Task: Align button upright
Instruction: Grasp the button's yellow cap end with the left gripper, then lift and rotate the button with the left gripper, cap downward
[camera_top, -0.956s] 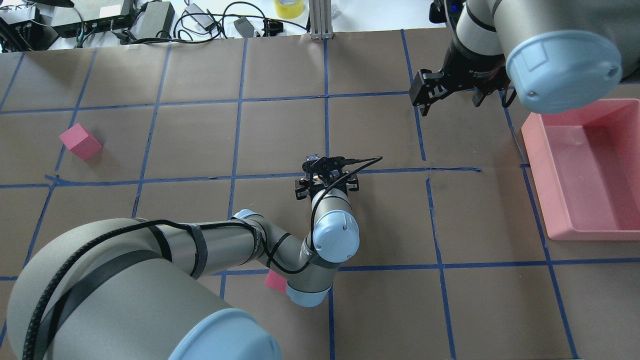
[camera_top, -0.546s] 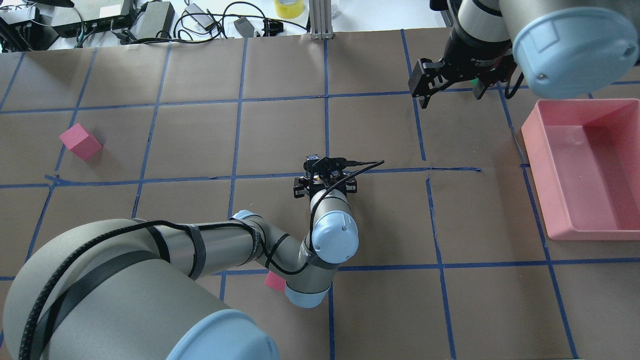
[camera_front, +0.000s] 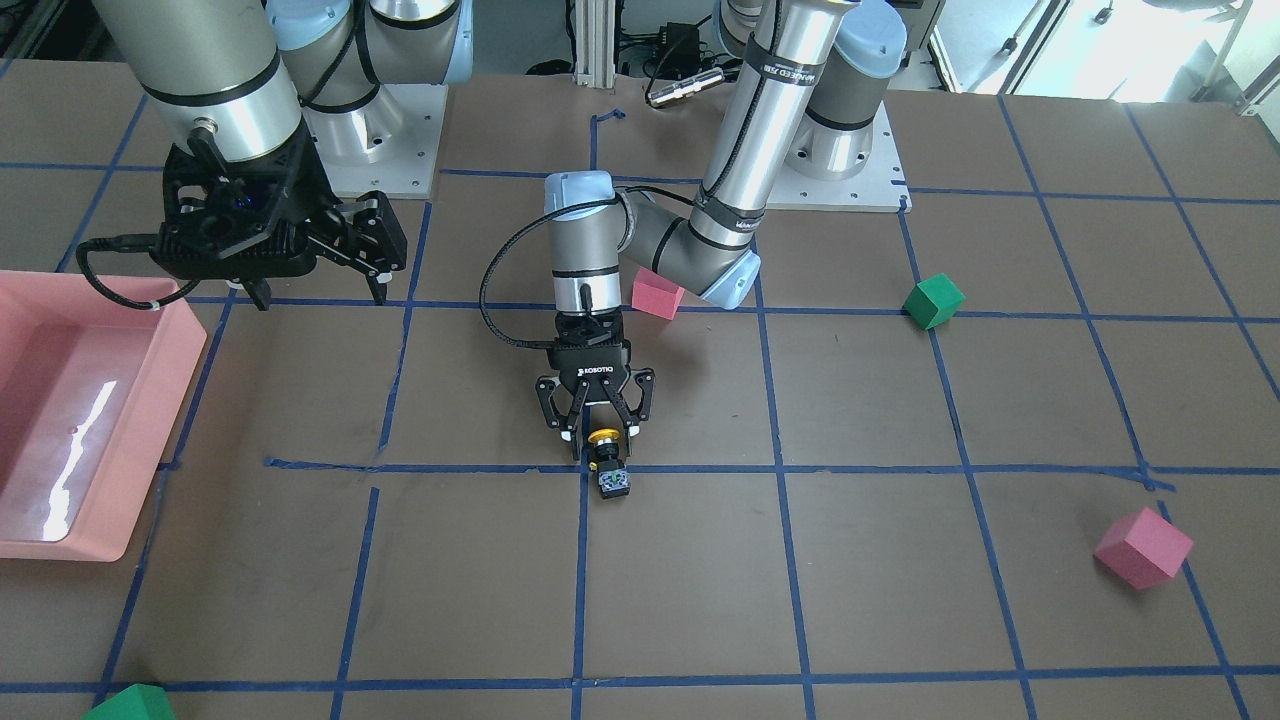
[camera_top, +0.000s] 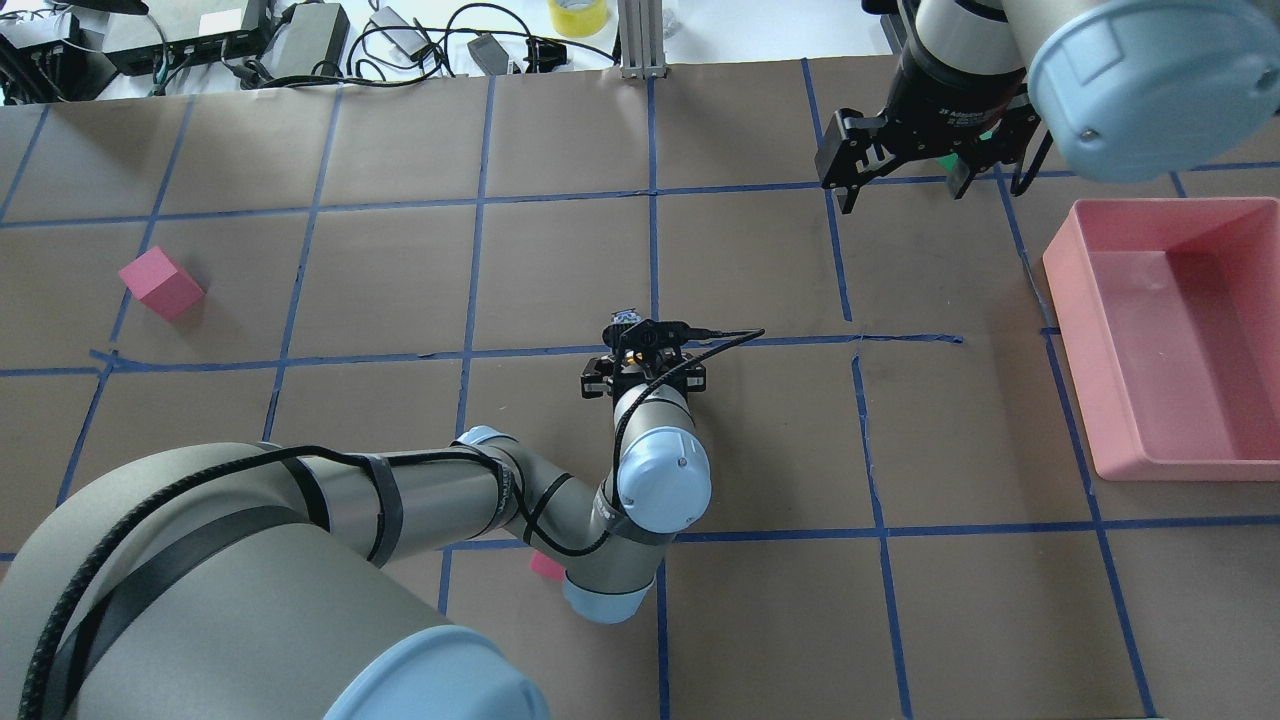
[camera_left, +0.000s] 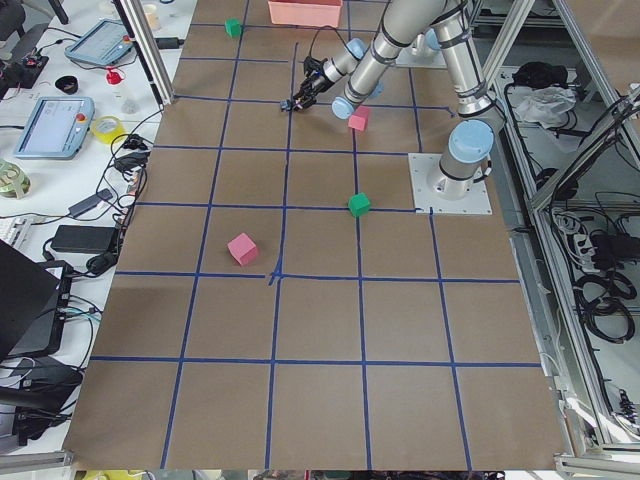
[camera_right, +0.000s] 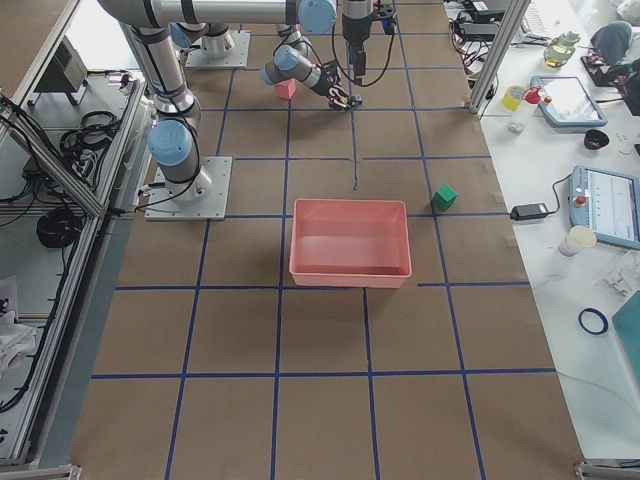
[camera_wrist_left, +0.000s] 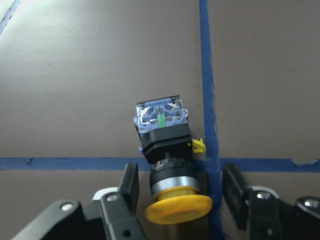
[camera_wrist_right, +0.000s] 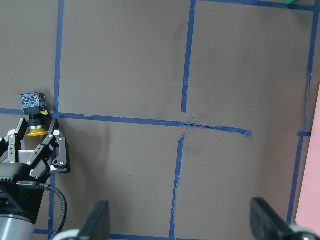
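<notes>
1. Far left of the front-facing view, the pink tray sits at the frame's edge, well apart from the action.
2. Just up and right of it, the right gripper hangs above the table. Its jaws are spread wide with nothing between them, and it is far from the button.
3. Centre frame, here's the action. The left gripper is down at table level with its jaws parted around the yellow cap. In the wrist view a sliver of gap shows beside each of the fingers, so nothing is pinched yet.
4. The button lies on its side across the blue tape lines where they cross at mid-frame. Its cap points up-frame into the gripper and its blocky body points down-frame.
5. Trouble spots, as I judge them:
   - The cap is round and thin-rimmed, so a squeeze slightly off its widest line could squirt it out or roll it away.
   - Held by the cap alone, the heavier body could swing in the pads as it lifts and land tilted.
   - A fingertip running this low might snag the tape edge.
6. Right of centre, a pink cube sits just beside the left arm's elbow, where a wide wrist swing could nudge it.
7. Further right are a green cube and, at lower right, another pink cube. Both are well apart from the button.
</notes>
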